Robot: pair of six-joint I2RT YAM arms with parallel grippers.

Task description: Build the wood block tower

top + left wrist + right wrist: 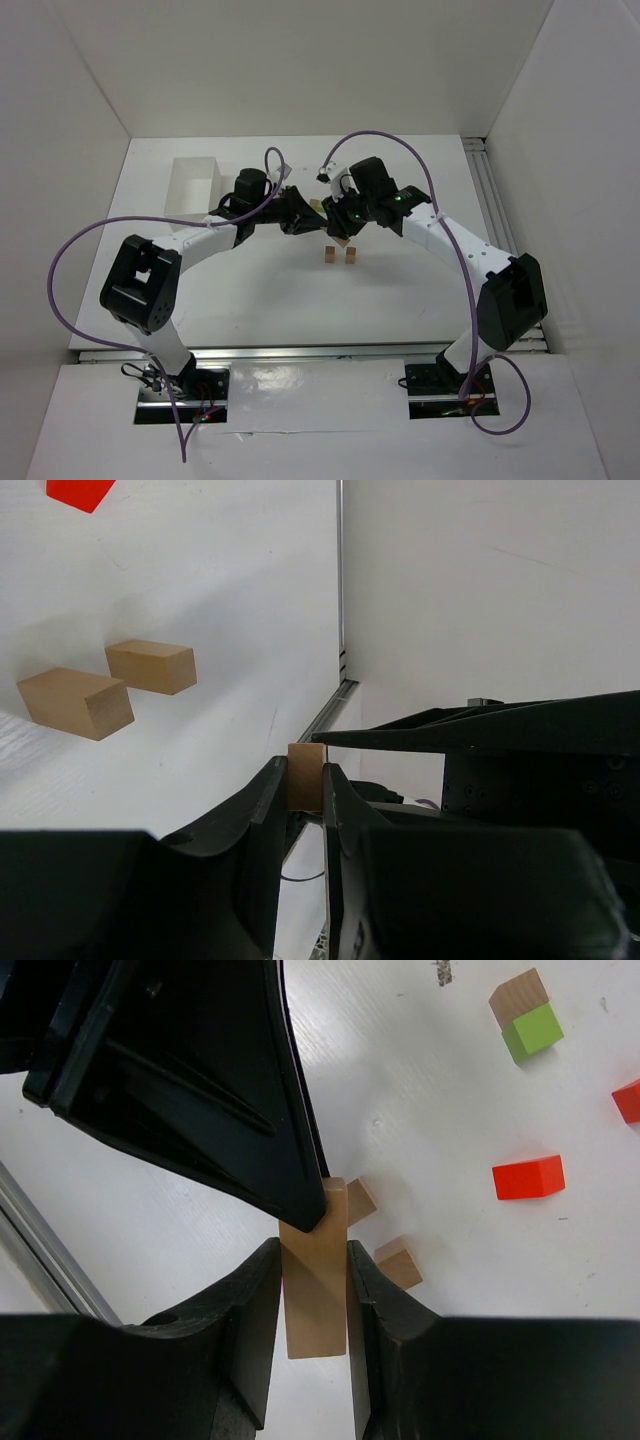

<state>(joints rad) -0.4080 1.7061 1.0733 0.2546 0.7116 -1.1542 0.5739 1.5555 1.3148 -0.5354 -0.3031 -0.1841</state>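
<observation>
My right pincer [314, 1252] and left pincer [304, 770] both clamp one smooth tan wooden bar [316, 1315]. A white open box [195, 185] sits at ten o'clock, two tan cuboids [328, 257] at six.

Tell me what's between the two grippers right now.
One tan block, clamped by the right gripper and pinched at its other end by the left gripper. Both wrist views show it.

The tan blocks [75, 702] looked like bare matt wood, the red block [528, 1177] smoothly painted, the right gripper [313, 1260] matt black plastic
</observation>
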